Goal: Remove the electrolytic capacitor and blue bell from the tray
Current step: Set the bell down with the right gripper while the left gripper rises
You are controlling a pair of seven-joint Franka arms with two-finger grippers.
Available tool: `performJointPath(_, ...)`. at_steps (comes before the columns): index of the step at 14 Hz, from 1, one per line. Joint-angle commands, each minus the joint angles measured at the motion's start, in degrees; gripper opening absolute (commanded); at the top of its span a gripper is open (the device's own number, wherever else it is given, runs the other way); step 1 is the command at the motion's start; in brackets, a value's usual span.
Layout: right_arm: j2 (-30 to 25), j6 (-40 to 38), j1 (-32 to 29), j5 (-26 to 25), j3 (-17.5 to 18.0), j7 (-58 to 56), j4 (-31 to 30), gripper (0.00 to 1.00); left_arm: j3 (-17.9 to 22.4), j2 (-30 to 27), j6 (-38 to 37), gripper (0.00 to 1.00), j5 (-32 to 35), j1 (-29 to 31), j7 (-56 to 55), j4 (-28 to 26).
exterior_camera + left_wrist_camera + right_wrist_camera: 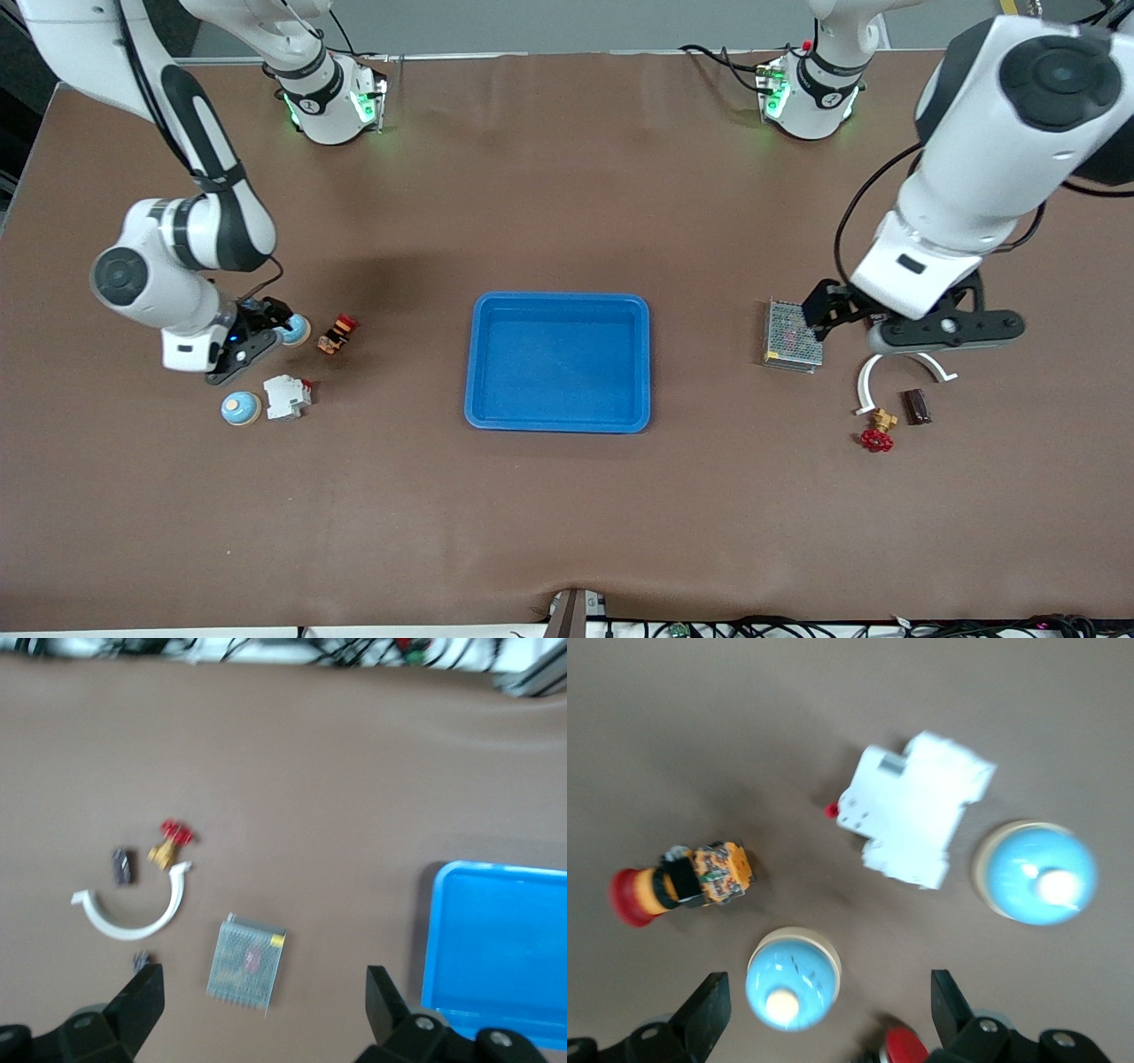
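Two blue domed bells with cream buttons lie toward the right arm's end of the table. My right gripper (pixel 268 323) is open just above one bell (pixel 295 330); in the right wrist view this bell (pixel 792 979) sits between the fingers (pixel 707 1005) of the gripper (pixel 828 1014). The second bell (pixel 240 408) lies nearer the front camera (pixel 1035 873). My left gripper (pixel 842 312) is open and empty over the table beside a metal mesh box (pixel 791 335). In the left wrist view (pixel 261 1014) a small dark part (pixel 140 958), maybe the capacitor, lies by one finger (pixel 142 997).
A blue tray (pixel 485 354) sits mid-table. By the bells are a white breaker (pixel 286 396) and a red-orange push button (pixel 338 333). Near the left gripper are a white curved clamp (pixel 873 370), a dark brown block (pixel 916 407) and a red-handled valve (pixel 878 434).
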Motion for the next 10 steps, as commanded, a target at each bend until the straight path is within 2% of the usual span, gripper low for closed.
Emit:
performJointPath(1,0.1,-11.4,-0.5,-0.2,0.8,5.1,10.4,1.0,9.0,-4.6,-4.4,1.0,-6.4,-2.9,4.4,-1.4)
performJointPath(3,0.0,-18.5,-0.3,-0.2,0.8,8.0,16.6,1.0,15.0,-8.2,-8.2,1.0,-7.7,-5.4,10.3,-3.4)
performJointPath(5,0.0,-24.9,-0.1,-0.3,0.9,11.1,22.4,1.0,23.4,-13.5,-8.4,1.0,-9.7,-9.7,15.8,-8.0)
performJointPath(8,0.0,-30.5,0.2,-0.7,0.9,12.4,29.2,1.0,28.2,-18.9,-8.4,1.0,-11.4,-9.9,22.2,-12.9)
performJointPath(10,-0.1,-34.3,0.2,-0.7,0.9,12.4,33.3,1.0,30.1,-20.2,-8.5,1.0,-11.4,-9.9,25.1,-13.4)
